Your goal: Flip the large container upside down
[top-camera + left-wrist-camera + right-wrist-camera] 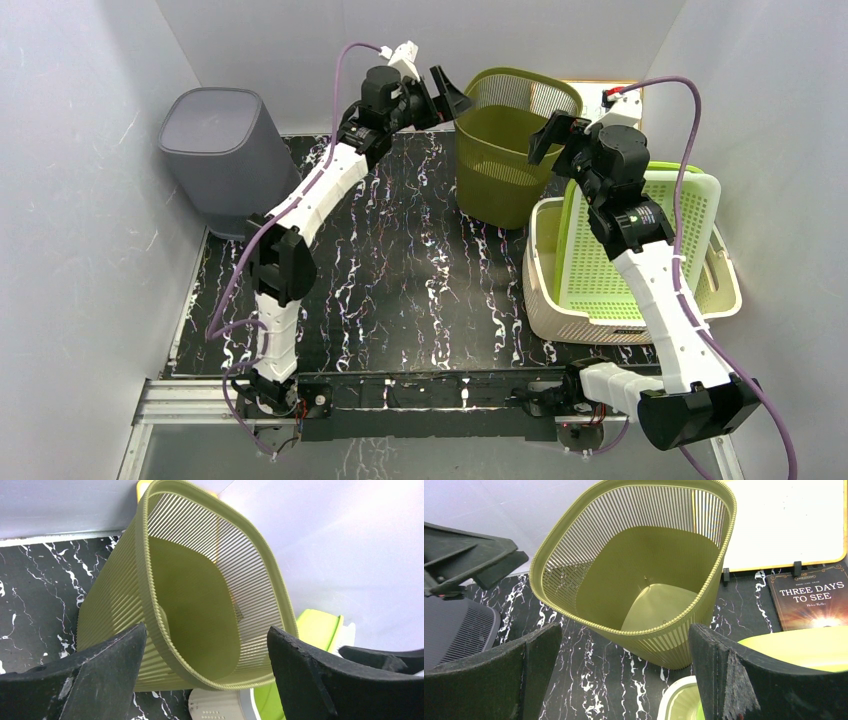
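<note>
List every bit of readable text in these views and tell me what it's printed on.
"THREE DAYS TO SEE": the title on the cover of the dark book, seen in the right wrist view.
Small lines above and below that title: too small to read.
Olive slatted bin: no text visible on it.
Top and left wrist views: no text legible.

Plain pale-grey walls [80, 250] close in on three sides of the table [400, 290] where I work. Its black top is streaked with white marble veining and edged nearest my bases by an aluminium rail [190, 400]. Soft, even light leaves only faint shadows on the walls, and at the back stands what appears to be a white board [784, 525] in a yellow frame, only partly in view.
</note>
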Available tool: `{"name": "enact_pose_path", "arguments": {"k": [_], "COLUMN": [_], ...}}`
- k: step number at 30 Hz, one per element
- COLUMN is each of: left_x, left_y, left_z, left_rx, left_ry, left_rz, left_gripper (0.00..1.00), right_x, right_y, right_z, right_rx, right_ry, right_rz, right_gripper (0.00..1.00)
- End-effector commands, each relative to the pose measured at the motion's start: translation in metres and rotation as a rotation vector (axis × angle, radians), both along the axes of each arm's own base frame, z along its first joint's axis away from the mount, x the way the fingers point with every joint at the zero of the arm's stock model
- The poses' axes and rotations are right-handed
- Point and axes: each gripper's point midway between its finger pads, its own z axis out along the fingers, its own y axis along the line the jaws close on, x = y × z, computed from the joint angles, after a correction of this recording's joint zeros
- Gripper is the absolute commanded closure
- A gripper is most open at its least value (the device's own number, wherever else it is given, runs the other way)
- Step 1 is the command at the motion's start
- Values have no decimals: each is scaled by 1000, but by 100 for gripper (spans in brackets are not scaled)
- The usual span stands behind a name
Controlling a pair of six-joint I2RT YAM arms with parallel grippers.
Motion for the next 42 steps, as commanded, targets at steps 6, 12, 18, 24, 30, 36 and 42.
{"name": "enact_pose_path", "arguments": {"k": [6, 12, 18, 24, 30, 36, 42], "left_x": [-1, -15, -32, -50, -63, -67, -69], "left_y": [-1, 13, 53, 82, 106, 109, 103], "left_z": [-55, -65, -68, -82, -97, -101, -108], "left_rx": [131, 216, 353, 437, 497, 462, 410], "left_ry": [106, 98, 49, 56, 57, 37, 37], "left_rz": [-12, -14, 63, 119, 174, 194, 183], "left_gripper": [15, 22, 31, 31, 30, 52, 83], "right_x": [-7, -7, -8, -8, -7, -7, -8], "right_y": [-13, -13, -13, -9, -5, -3, -5], "right_z": [43, 38, 36, 38, 30, 29, 29], "right_rx": [5, 10, 27, 43, 55, 59, 52], "right_ry": [-130, -123, -132, -133, -121, -116, -119], "right_rz": [-52, -53, -57, -36, -19, -12, -16], "right_gripper": [2, 2, 2, 2, 2, 2, 2]}}
